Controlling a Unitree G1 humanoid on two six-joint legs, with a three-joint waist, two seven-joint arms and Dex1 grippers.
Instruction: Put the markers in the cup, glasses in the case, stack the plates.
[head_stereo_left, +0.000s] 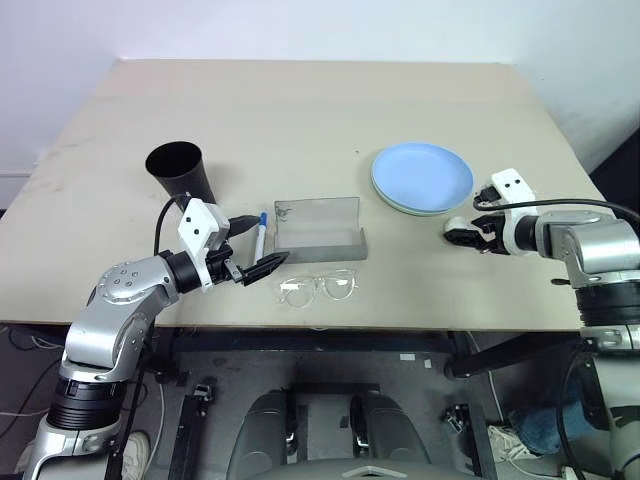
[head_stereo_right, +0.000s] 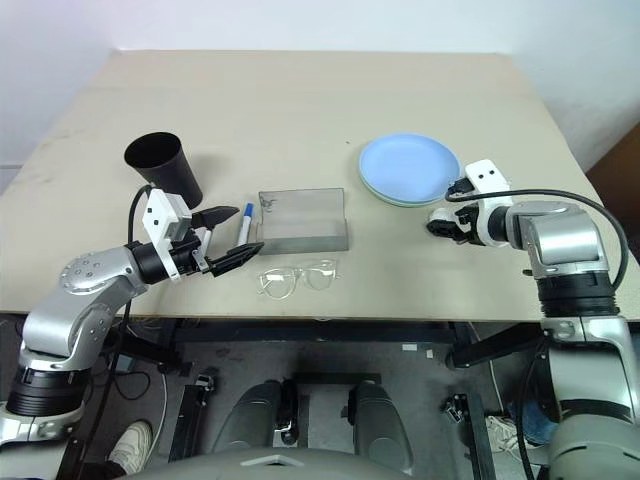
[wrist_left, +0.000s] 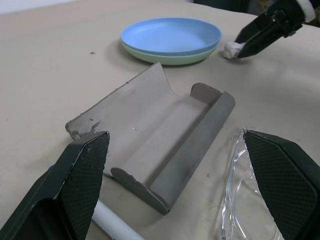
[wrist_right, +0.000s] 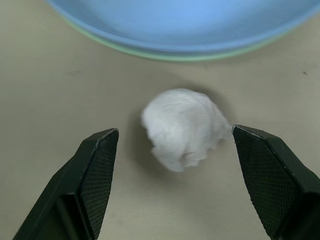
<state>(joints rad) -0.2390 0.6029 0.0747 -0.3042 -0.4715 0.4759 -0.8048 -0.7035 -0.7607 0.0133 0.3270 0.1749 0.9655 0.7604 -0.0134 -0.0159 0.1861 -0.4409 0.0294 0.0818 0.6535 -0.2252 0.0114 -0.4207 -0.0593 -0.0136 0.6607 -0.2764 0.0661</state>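
A matte beige tabletop (head_stereo_left: 300, 110) carries everything. The light blue plate (head_stereo_left: 422, 176) sits stacked on the pale mint green plate (wrist_left: 170, 56), both round, shallow and smooth, toward the robot's right. Just beside their near rim lies a small crumpled white wad (wrist_right: 184, 127), soft and lumpy, between the wide-spread textured black fingers of the right claw (head_stereo_left: 462, 234), which grips nothing. The grey opaque case (head_stereo_left: 318, 229) lies open near the middle, its long axis running left to right, its lid flap standing up on the far side and its trough toward the near edge. The clear-framed glasses (head_stereo_left: 319, 288), with rounded lenses, lie in front of it, parallel to the case. A white marker (head_stereo_left: 260, 236) with a blue cap lies left of the case, its long axis running near to far, blue end away. The tall black tapered cup (head_stereo_left: 180, 172) stands farther left. The left claw (head_stereo_left: 255, 248) hovers wide open and empty by the marker.
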